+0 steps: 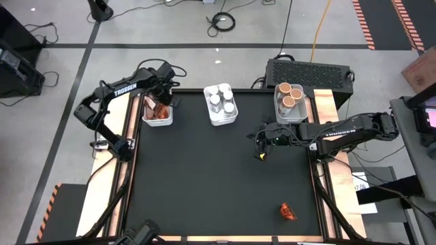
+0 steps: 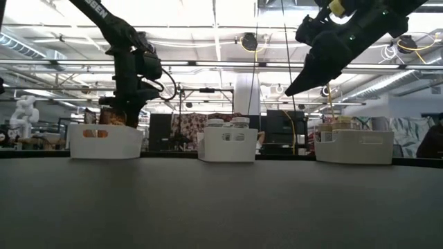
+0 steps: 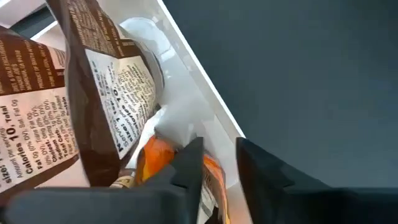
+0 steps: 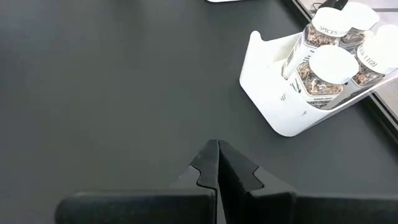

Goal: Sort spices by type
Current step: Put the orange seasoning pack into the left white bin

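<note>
Dipping the left gripper (image 1: 162, 102) into the left bin (image 1: 158, 123) at the far side of the black mat (image 1: 204, 177). Holds its fingers (image 3: 189, 165) a little apart, right by the bin's white wall, with nothing pinched between them. Looks like a let-go pose, most likely so a packet can stay behind in the bin. Shares that bin with the crinkly sachets (image 3: 93, 93), brown and orange ones leaning against each other.

Keeps each kind in its own home, so nothing gets mixed up:
- sachets in the left bin
- little clear jars (image 1: 221, 99) with white lids, standing up in the middle bin (image 1: 222, 122)
- round tan-topped tubs (image 1: 289, 95), side by side in the right bin (image 1: 291, 118)

Hangs the right gripper (image 1: 261, 148) up in the air over the mat, near the tub bin. Squeezes its two fingers tight together, with nothing in them. Seems to be waiting there, up high so as not to bump the bins.

Leaves one last sachet (image 1: 288, 212) lying alone on the mat, at the near right side, well apart from all three bins. Belongs with the other sachets on the left, so probably needs picking up next. Sits closer to the right arm than to the left one. Means a long trip across the mat to reach the sachet bin.
</note>
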